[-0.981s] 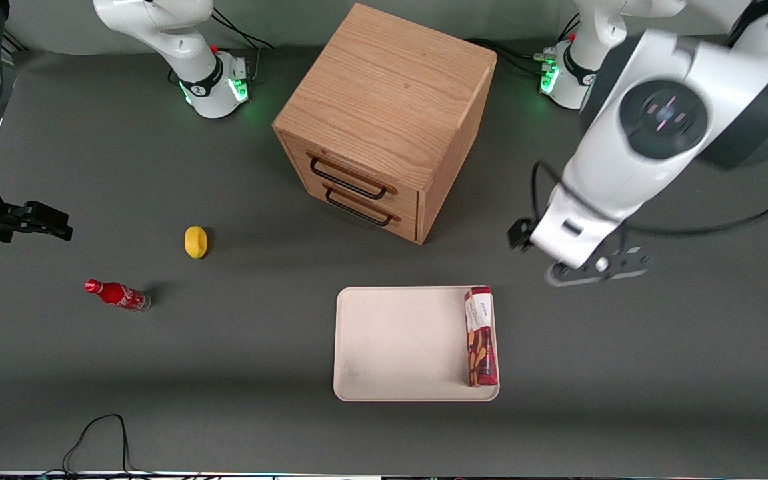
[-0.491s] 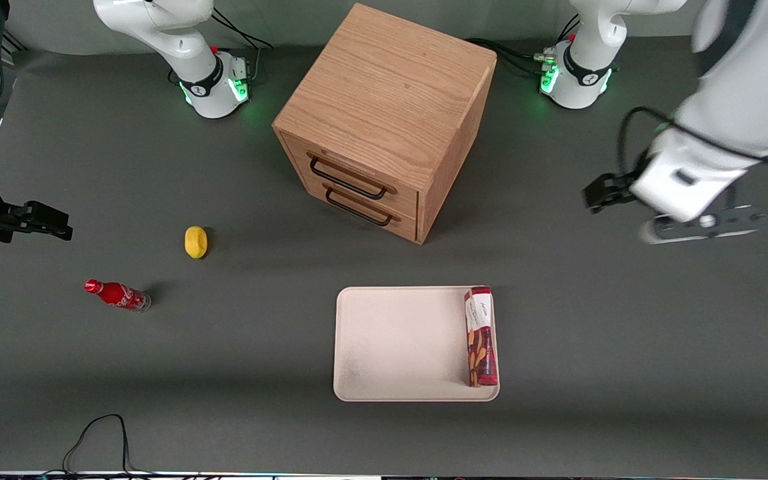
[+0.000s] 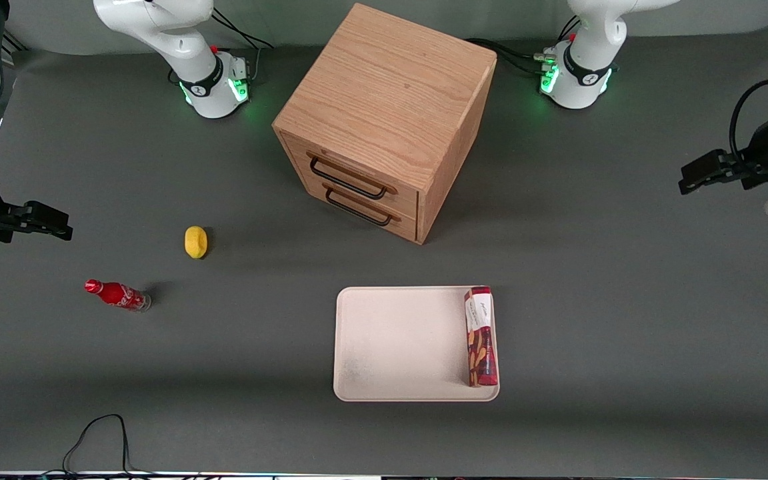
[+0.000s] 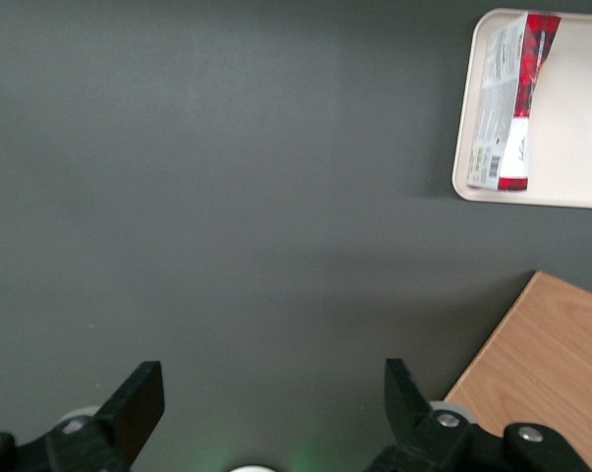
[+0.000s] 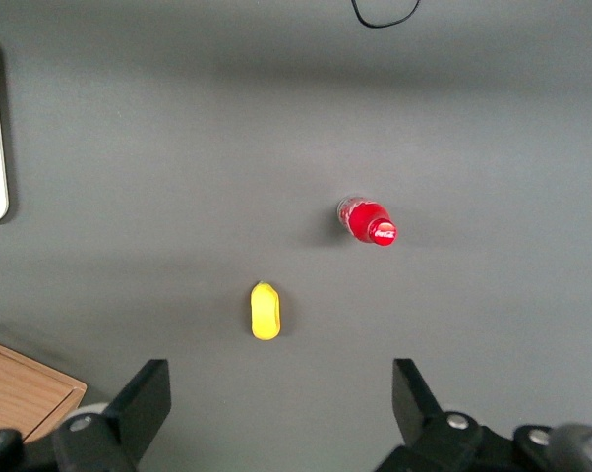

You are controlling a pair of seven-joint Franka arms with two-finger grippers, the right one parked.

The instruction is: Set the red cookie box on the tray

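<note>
The box (image 3: pixel 481 337) lies flat in the tray (image 3: pixel 397 343), along the tray edge nearest the working arm, long axis running toward and away from the front camera. The gripper (image 4: pixel 271 413) hangs wide and empty over bare worktop (image 3: pixel 624 320), well apart from the box at the working arm's end. The placing looks finished.

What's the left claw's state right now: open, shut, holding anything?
Left claw: open and empty, at the working arm's end of the table, well away from the tray, where the red cookie box already lies.
</note>
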